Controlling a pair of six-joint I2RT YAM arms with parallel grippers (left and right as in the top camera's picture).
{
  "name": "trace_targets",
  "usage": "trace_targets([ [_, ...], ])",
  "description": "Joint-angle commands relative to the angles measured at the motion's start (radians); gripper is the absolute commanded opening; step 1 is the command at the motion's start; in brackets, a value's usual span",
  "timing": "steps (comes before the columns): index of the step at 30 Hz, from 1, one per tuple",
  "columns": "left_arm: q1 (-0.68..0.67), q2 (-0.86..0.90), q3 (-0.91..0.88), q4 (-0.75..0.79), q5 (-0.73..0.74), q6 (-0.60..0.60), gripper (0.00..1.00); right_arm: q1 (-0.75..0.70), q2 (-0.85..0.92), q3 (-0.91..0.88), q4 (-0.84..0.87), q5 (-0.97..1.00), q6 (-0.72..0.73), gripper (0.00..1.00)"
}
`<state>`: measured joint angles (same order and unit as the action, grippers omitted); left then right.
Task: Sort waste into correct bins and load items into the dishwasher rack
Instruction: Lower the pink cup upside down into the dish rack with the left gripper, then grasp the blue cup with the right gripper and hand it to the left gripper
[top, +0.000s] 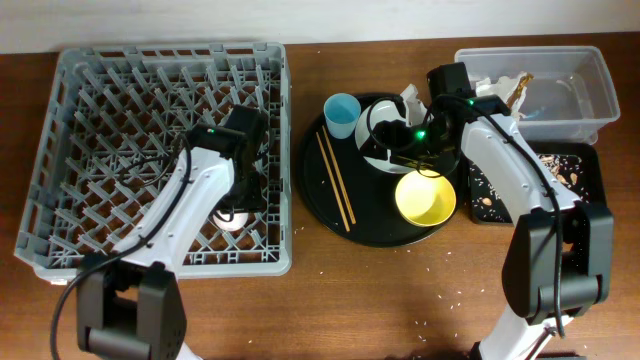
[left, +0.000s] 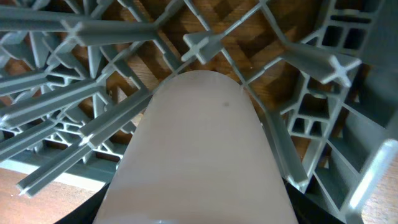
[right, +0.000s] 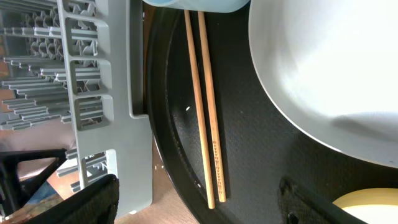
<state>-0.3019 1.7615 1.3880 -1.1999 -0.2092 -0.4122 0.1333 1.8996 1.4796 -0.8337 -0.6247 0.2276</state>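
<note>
Since the right gripper (right: 199, 186) hangs with its two dark fingers spread wide and nothing between them, its pose speaks to the light blue cup. The near ends of the pair of thin wooden chopsticks (right: 210, 106) lie almost under the gap between the fingers. Their long axis runs straight away from the wrist, crossing the line along which the fingers would close.

They lie side by side, touching or nearly so, flat on the large round black tray (right: 261, 155). The white round plate (right: 323, 74) is on the gripper's right and the wall of the large grey pegged plastic rack (right: 134, 62) on its left. A yellow bowl (right: 367, 208) shows just beside the right finger.

Seen from overhead, the blue cup stands on the rack side of the tray and the gripper sits over the plate, so the reach is probably to its left. The right arm is the nearer one. The left gripper (top: 238, 205) is down among the pegs at the rack's near right corner, with a small pale pink cup (left: 199, 155) between its fingers. Whether it grips the cup or has let go cannot be told.
</note>
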Motion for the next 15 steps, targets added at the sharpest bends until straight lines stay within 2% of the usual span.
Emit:
trace_targets([
  [1, -0.002, 0.042, -0.004, 0.012, -0.023, -0.014, 0.81, 0.005, 0.007, 0.000, 0.003, 0.009, -0.038, 0.79],
  [3, 0.003, 0.044, 0.023, 0.031, -0.015, -0.014, 0.83, 0.020, 0.007, 0.000, 0.097, 0.024, -0.008, 0.68],
  [4, 0.011, 0.043, 0.043, 0.022, -0.008, -0.014, 0.84, 0.033, 0.007, 0.000, 0.129, 0.075, 0.041, 0.68],
  [7, 0.090, 0.043, 0.280, -0.080, 0.056, -0.013, 0.84, 0.124, 0.007, 0.002, 0.322, 0.383, 0.242, 0.68],
  [9, 0.095, 0.043, 0.320, -0.060, 0.056, -0.014, 0.84, 0.140, 0.020, 0.004, 0.449, 0.492, 0.360, 0.62],
  [12, 0.095, 0.044, 0.320, -0.054, 0.056, -0.014, 0.84, 0.140, 0.133, 0.085, 0.488, 0.502, 0.396, 0.59],
  [13, 0.095, 0.044, 0.320, -0.054, 0.056, -0.014, 0.84, 0.141, 0.189, 0.129, 0.481, 0.496, 0.400, 0.56],
  [15, 0.095, 0.044, 0.320, -0.054, 0.056, -0.014, 0.84, 0.140, 0.236, 0.143, 0.480, 0.483, 0.399, 0.31],
])
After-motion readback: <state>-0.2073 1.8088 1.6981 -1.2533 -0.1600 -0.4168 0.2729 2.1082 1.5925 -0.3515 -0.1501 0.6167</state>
